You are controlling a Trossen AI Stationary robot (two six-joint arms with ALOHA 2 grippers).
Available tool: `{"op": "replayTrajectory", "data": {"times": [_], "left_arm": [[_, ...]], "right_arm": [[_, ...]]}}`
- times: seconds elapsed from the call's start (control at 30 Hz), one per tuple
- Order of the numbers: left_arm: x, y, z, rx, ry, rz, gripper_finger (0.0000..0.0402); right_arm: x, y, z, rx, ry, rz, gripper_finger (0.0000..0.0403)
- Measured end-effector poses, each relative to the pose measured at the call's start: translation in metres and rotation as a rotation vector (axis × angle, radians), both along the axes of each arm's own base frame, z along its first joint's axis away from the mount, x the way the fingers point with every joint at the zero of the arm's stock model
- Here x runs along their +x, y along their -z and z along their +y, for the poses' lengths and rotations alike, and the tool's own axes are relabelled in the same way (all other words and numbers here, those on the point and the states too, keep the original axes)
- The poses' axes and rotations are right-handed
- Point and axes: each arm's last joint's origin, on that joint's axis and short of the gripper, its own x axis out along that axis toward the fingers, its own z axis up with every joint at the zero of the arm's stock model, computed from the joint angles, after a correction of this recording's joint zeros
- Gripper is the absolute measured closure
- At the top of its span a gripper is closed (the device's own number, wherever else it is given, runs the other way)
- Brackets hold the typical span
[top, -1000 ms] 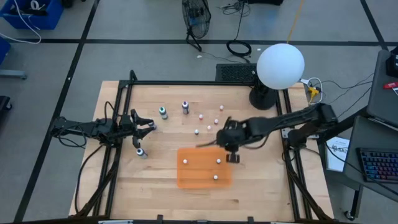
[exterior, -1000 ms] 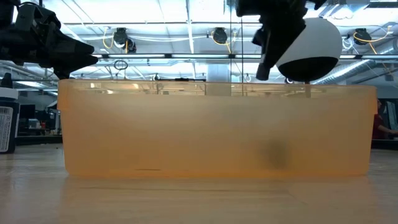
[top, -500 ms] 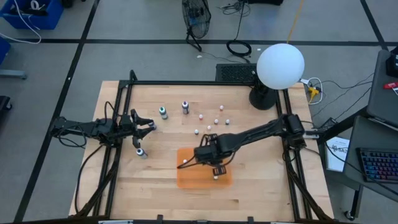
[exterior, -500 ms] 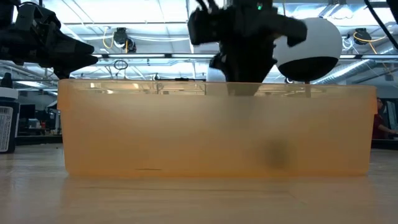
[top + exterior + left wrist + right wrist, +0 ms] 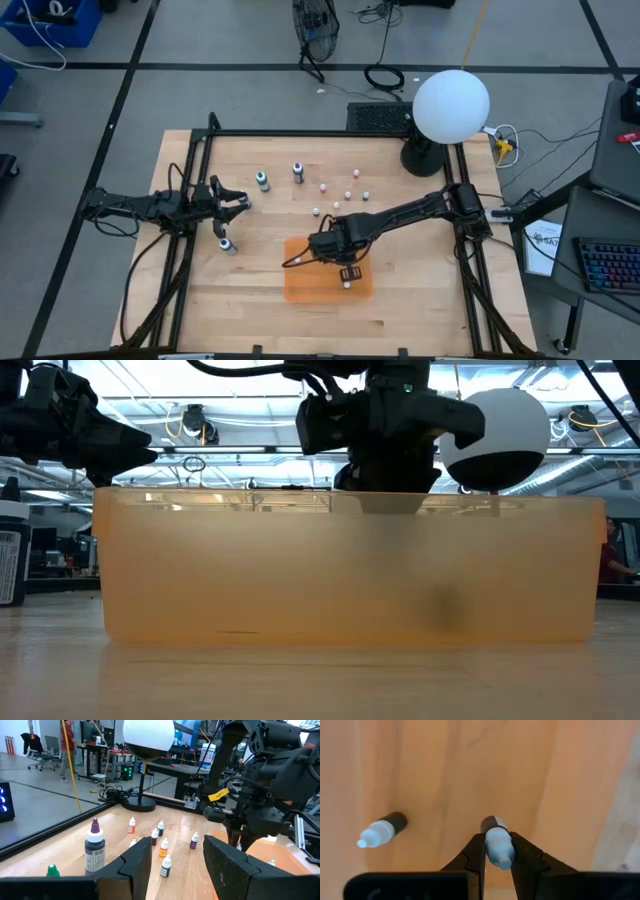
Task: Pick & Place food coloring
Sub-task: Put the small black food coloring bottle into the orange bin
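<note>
Movement first: vs a second ago, the right gripper (image 5: 330,247) has swung from beside the right edge of the translucent orange plastic bin (image 5: 300,290) to over the bin's middle, arm stretched across the table; vs half a sec ago it sits a touch higher in the high view, otherwise about the same. Left gripper (image 5: 235,201) hasn't shifted, parked at the table's left side, fingers (image 5: 227,865) spread apart w/ nothing between them. Right wrist view: the right gripper's two dark fingers (image 5: 472,855) are pinched on a tiny dark-bodied dropper bottle with a pale ribbed cap (image 5: 496,842), cap pointing toward the camera, held above the bin's smooth orange floor. A second tiny dark bottle with pale cap (image 5: 381,830) stands upright on that floor, well apart from the held one. Low view: the bin's frosted wall (image 5: 250,570) fills the frame, rectangular w/ rounded corners, the right arm's dark wrist just over its rim. On the light wood-grain tabletop (image 5: 420,300) behind the bin: a teal bottle (image 5: 262,181), a purple bottle (image 5: 298,172), another small one (image 5: 226,245) near the left gripper, plus several tiny pale-capped bottles (image 5: 335,190) scattered upright. White matte globe lamp (image 5: 450,107) on a black base at the far right corner.
</note>
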Motion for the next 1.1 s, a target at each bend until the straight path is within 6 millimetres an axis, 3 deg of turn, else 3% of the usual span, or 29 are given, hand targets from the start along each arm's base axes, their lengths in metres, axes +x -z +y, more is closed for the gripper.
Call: {"op": "replayTrajectory", "data": {"times": [0.57, 0.9, 1.1], "left_arm": [[0.000, 0.000, 0.000, 0.000, 0.000, 0.000, 0.0220], [0.000, 0.000, 0.000, 0.000, -0.001, 0.000, 0.0220], [0.000, 0.000, 0.000, 0.000, 0.000, 0.000, 0.0219]], "right_arm": [[0.001, 0.000, 0.018, 0.012, -0.036, -0.049, 0.0354], [-0.012, 0.026, 0.017, 0.007, 0.009, 0.011, 0.0354], [-0.013, 0.029, 0.019, 0.033, 0.024, 0.015, 0.0354]]}}
